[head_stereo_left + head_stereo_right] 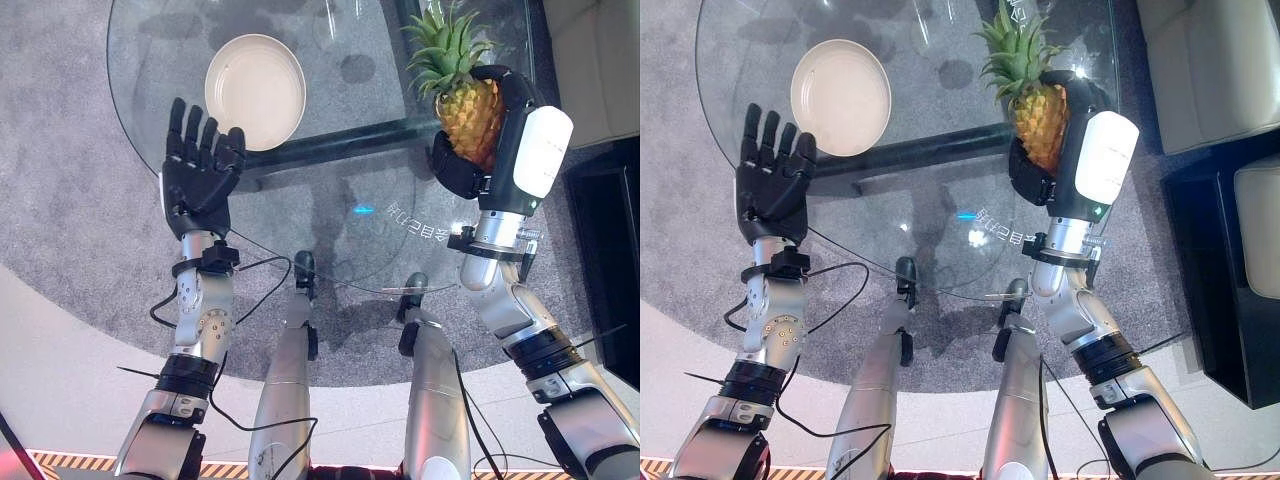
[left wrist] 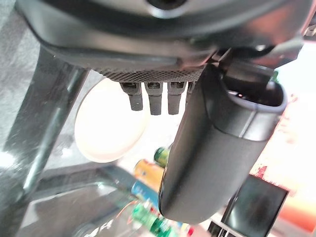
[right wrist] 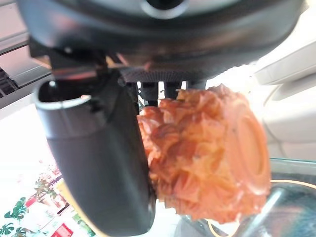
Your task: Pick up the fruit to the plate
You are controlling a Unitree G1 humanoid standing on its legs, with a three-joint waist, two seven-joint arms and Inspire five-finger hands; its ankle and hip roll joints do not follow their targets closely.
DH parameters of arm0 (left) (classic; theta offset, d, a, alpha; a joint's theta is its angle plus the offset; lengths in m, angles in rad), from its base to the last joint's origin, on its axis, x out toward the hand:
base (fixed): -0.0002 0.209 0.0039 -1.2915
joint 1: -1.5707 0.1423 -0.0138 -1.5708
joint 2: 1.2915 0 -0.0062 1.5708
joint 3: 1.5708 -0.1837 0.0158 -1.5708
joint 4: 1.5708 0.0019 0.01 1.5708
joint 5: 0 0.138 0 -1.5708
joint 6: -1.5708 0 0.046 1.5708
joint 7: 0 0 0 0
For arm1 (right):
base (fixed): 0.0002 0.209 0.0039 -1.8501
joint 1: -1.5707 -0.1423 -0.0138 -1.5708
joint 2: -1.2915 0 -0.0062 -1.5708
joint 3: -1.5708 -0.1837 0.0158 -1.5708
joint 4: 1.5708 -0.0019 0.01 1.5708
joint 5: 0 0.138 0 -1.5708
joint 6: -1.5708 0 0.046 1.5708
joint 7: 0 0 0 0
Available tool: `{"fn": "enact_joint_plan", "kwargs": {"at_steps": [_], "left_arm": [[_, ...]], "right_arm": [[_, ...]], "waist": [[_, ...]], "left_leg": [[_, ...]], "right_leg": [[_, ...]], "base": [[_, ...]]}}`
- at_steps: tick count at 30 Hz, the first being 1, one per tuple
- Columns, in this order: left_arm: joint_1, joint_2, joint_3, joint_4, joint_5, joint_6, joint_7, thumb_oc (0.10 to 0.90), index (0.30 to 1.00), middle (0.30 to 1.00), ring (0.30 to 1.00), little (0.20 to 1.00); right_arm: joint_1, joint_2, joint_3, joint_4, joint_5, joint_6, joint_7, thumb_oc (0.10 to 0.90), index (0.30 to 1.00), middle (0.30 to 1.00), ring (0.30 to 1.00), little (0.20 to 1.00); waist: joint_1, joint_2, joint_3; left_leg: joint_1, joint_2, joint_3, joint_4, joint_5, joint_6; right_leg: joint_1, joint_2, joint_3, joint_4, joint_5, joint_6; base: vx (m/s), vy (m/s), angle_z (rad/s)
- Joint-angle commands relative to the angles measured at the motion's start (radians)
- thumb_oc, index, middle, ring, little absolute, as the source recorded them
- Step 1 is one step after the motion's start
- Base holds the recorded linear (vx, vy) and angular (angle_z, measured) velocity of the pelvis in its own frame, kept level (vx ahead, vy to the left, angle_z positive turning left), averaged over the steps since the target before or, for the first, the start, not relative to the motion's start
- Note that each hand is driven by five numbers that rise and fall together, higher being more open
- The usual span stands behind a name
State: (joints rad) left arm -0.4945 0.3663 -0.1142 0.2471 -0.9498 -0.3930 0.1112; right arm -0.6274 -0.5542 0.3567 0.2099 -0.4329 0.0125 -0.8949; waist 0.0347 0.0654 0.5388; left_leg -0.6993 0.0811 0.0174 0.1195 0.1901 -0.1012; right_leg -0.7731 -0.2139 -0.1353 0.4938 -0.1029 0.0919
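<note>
Left hand (image 1: 203,170): raised over the near-left part of the round glass tabletop (image 1: 330,215), palm turned inward, fingers straight and spread, holding nothing.

Plate (image 1: 256,91): cream, round, bare; lies flat on the tabletop just beyond the left hand's fingertips and slightly to their right. In the left wrist view it shows past the fingers (image 2: 155,96).

Writing: a short line of pale characters on the glass between the two hands, nearer the right wrist; too small to read.

Pineapple (image 1: 468,112): orange-yellow body, green leafy crown pointing away from the robot; held up off the tabletop, well to the right of the plate.

Right hand (image 1: 478,160): fingers and thumb curled round the pineapple's body, gripping it.
</note>
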Motion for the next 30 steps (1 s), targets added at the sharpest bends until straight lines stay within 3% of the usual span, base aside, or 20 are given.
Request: {"fn": "enact_joint_plan", "kwargs": {"at_steps": [1, 19, 30], "left_arm": [[-0.096, 0.043, -0.023, -0.117, 0.052, -0.002, -0.051, 0.800, 0.900, 0.900, 0.900, 0.900], [-0.178, -0.003, -0.105, -0.123, -0.062, 0.135, -0.061, 0.800, 0.900, 0.900, 0.900, 0.900], [-0.214, -0.040, -0.147, -0.139, -0.110, 0.137, -0.052, 0.800, 0.900, 0.900, 0.900, 0.900]], "right_arm": [[-0.133, -0.069, -0.009, -0.160, -0.063, -0.077, -0.023, 0.100, 0.300, 0.300, 0.300, 0.200], [-0.217, -0.055, 0.091, -0.197, -0.039, -0.063, 0.073, 0.100, 0.300, 0.300, 0.300, 0.200], [-0.254, -0.034, 0.146, -0.223, -0.011, -0.051, 0.125, 0.100, 0.300, 0.300, 0.300, 0.200]], "waist": [[-0.022, 0.013, -0.019], [-0.029, 0.011, -0.019], [-0.031, 0.010, -0.019]], "left_leg": [[0.047, -0.041, 0.071, 0.035, -0.117, 0.029], [0.055, -0.045, 0.081, 0.015, -0.106, 0.030], [0.062, -0.050, 0.082, 0.008, -0.103, 0.031]], "right_leg": [[0.103, 0.024, -0.039, -0.225, 0.115, 0.037], [0.111, 0.023, -0.041, -0.255, 0.134, 0.039], [0.118, 0.022, -0.045, -0.260, 0.137, 0.039]], "base": [[0.00, 0.000, 0.00], [0.00, 0.002, -0.01], [0.00, 0.000, 0.00]]}}
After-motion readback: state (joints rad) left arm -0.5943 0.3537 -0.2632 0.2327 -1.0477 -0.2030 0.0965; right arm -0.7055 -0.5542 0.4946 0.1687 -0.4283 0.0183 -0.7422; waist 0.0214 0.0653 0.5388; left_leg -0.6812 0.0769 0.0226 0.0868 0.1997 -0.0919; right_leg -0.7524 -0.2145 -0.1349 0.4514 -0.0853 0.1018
